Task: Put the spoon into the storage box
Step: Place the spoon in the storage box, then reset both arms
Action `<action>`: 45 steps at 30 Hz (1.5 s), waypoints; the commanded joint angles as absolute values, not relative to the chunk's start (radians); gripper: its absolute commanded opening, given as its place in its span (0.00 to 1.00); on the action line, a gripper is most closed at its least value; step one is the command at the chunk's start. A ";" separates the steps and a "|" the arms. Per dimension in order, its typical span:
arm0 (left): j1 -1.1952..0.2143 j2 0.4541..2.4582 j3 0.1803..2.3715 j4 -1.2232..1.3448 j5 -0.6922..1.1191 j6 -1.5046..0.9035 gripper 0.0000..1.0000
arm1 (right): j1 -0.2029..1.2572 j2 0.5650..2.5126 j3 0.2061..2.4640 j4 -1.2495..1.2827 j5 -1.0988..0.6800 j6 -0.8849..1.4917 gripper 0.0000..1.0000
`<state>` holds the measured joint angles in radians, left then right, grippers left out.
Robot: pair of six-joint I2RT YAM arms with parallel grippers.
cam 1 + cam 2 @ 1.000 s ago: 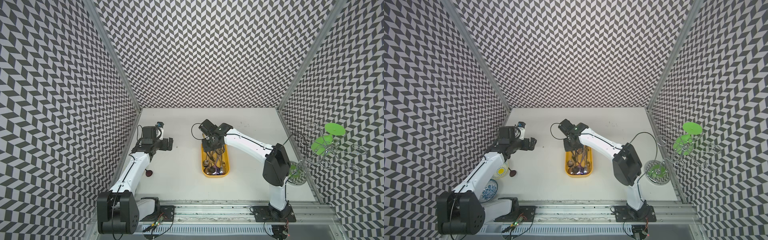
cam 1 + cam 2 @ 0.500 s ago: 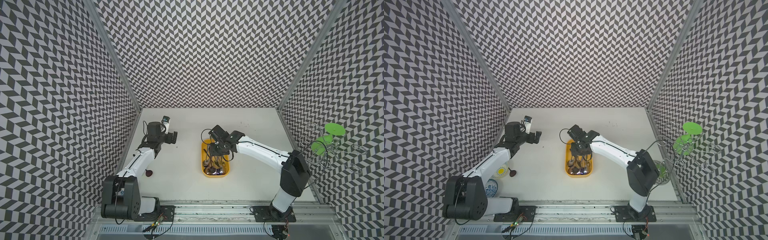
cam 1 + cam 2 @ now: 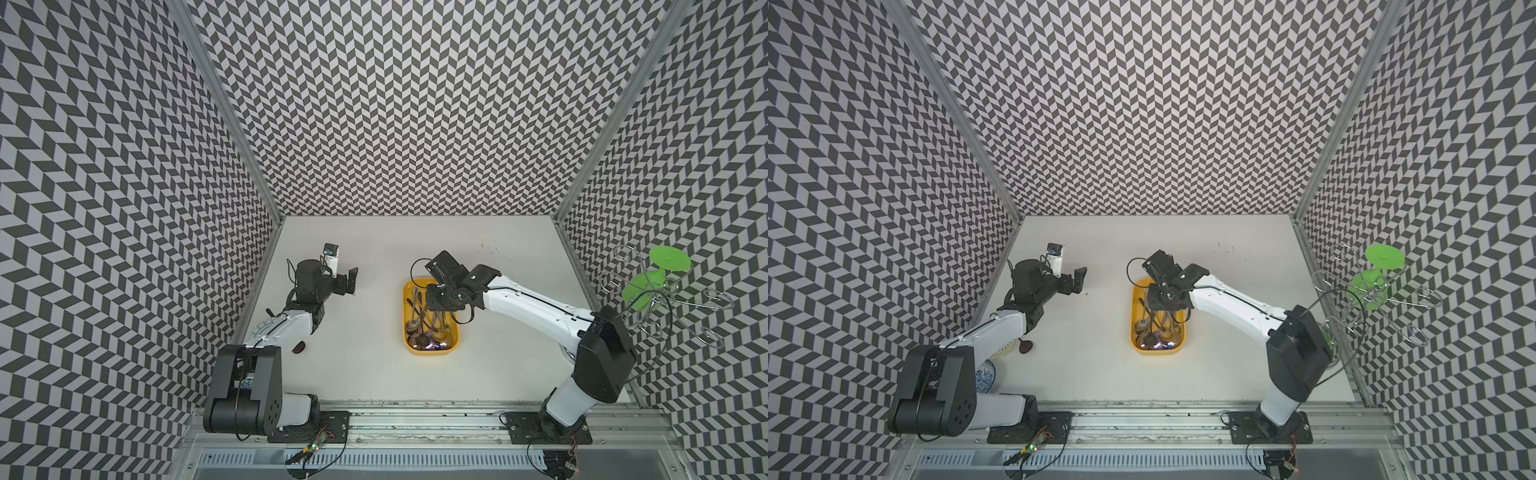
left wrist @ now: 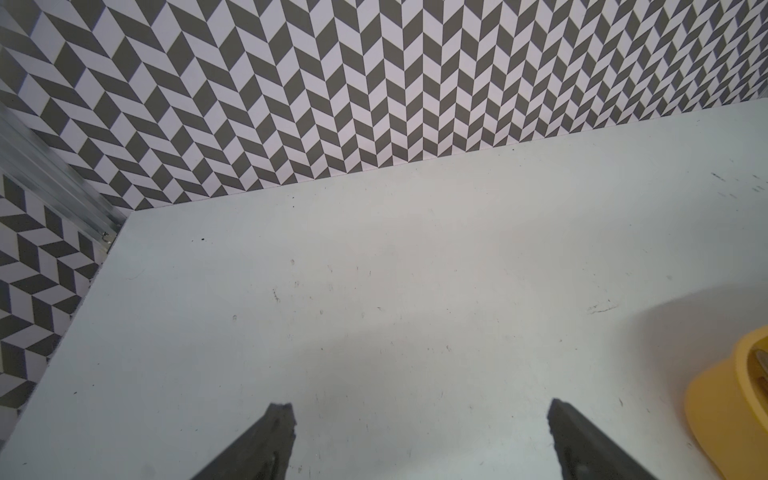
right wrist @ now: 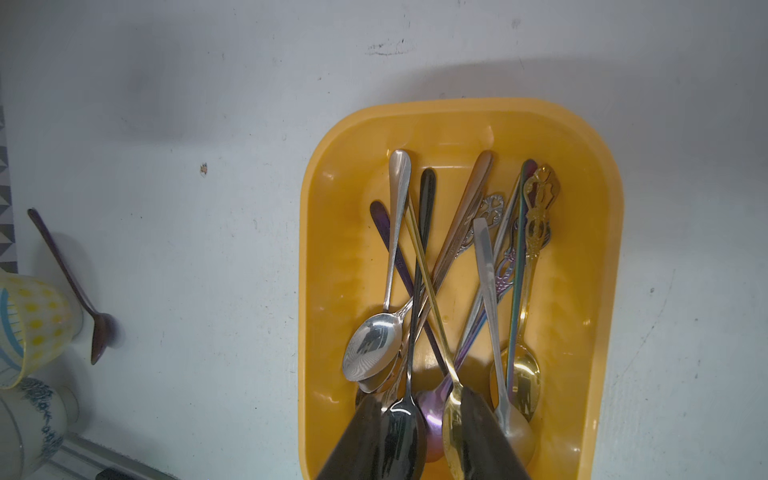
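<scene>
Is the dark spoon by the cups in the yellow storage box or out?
Out. The dark spoon lies on the table beside a patterned cup, apart from the storage box.

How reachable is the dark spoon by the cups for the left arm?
Probably yes: the dark spoon lies uncovered on the table, the left gripper is open and empty; the cups close beside it could crowd the grasp.

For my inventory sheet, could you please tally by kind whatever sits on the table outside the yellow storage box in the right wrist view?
Dark brown long-handled spoon: 1
Patterned ceramic cups, yellow-dotted and blue-flowered: 2
Total: 3
</scene>
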<state>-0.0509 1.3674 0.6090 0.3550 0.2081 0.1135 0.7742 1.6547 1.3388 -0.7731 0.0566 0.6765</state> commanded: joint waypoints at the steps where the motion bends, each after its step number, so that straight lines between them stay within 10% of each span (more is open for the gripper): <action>1: -0.039 1.368 0.570 0.497 0.251 0.105 0.99 | 0.759 1.592 1.332 -0.737 0.108 0.674 0.38; 23: -0.008 1.493 0.389 0.954 0.232 0.102 0.99 | 0.740 1.241 1.159 -0.554 0.489 0.279 1.00; 45: 0.036 1.560 0.259 1.251 0.123 0.000 0.99 | 0.575 0.842 0.380 0.528 0.583 -0.282 1.00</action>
